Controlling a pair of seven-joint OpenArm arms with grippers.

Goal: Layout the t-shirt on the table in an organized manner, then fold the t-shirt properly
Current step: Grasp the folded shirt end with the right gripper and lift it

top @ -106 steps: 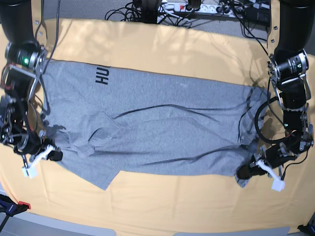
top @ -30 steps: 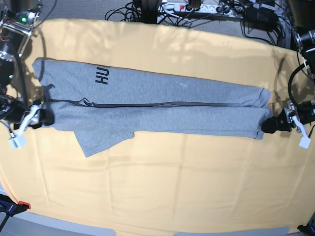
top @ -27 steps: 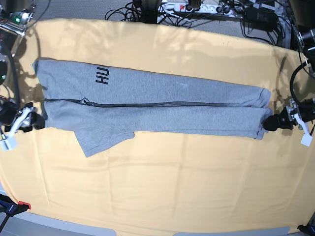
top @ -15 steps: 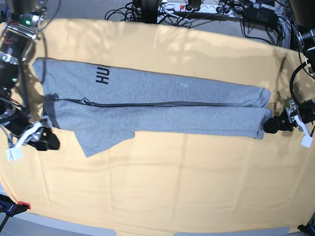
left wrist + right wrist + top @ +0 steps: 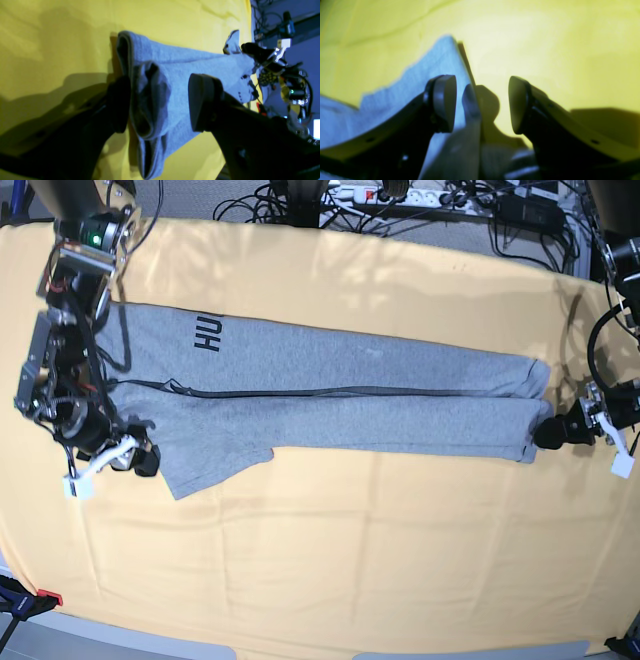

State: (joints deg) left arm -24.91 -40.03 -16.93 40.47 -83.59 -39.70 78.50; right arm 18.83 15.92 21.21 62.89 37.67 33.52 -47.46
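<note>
Left wrist view: left gripper [image 5: 160, 105] stands spread, astride the t-shirt [image 5: 180, 75] hem, not clamped.

Right wrist view: right gripper [image 5: 482, 103] gapes over the sleeve edge.

Base view: t-shirt lies lengthwise across the table [image 5: 350, 560]; the right gripper has shifted towards the protruding sleeve, likely the next fold.

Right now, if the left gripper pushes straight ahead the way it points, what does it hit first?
The t-shirt: its folded end already sits between the open jaws of the left gripper, one finger apparently touching it. Further along is only more shirt on the table.
</note>
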